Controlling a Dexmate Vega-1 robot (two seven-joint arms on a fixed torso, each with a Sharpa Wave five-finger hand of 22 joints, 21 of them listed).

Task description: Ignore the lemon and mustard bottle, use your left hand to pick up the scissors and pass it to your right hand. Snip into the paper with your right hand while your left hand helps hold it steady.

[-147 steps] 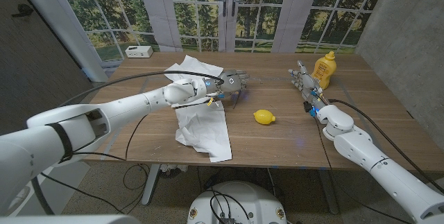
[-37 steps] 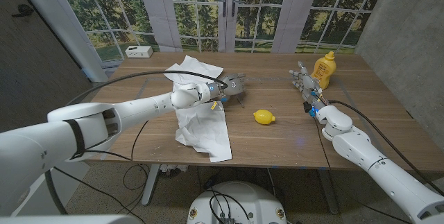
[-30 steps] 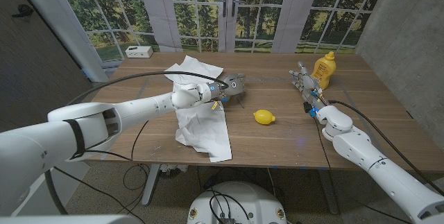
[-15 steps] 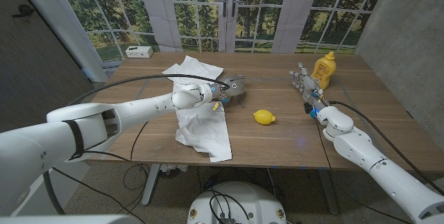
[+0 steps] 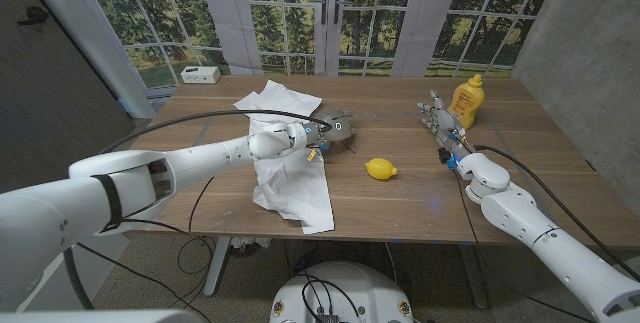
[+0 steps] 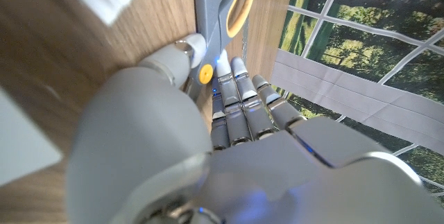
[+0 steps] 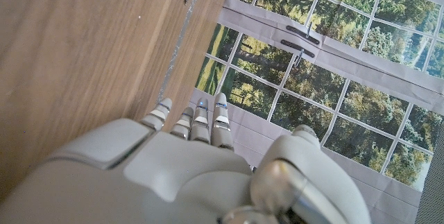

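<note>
Left hand (image 5: 333,128) down on the table just past the far-right edge of the paper (image 5: 290,168), thumb and fingertips (image 6: 232,71) touching the grey, yellow-lined scissors (image 6: 220,12) there; whether actually gripped, cannot tell. Lemon (image 5: 380,169) right of the paper, near it. Right hand (image 5: 437,121) well right of the paper, beside the mustard bottle (image 5: 466,98), fingers straight, holding nothing.
</note>
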